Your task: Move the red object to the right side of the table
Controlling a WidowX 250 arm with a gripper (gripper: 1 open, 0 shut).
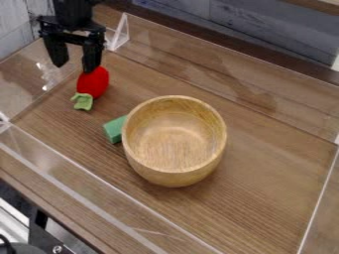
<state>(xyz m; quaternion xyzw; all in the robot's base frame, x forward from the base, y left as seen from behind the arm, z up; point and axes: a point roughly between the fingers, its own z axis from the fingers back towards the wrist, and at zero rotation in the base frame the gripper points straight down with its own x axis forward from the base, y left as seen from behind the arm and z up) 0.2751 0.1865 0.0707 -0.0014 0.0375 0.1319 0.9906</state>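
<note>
Red object (91,82): one; bowl (175,139): one; jaws open, seemingly above.

The strawberry (91,82) is bright red with a pale green cap; the table (265,198) is brown wood-grain; the bowl (175,139) is light wood.

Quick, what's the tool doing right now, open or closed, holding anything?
Tool: open, holding nothing, poised just above and behind the red strawberry toy.

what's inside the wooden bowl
Nothing shows inside the wooden bowl; its visible floor is bare wood. The near wall hides a strip of the inside. A green piece lies partly behind it.
</note>
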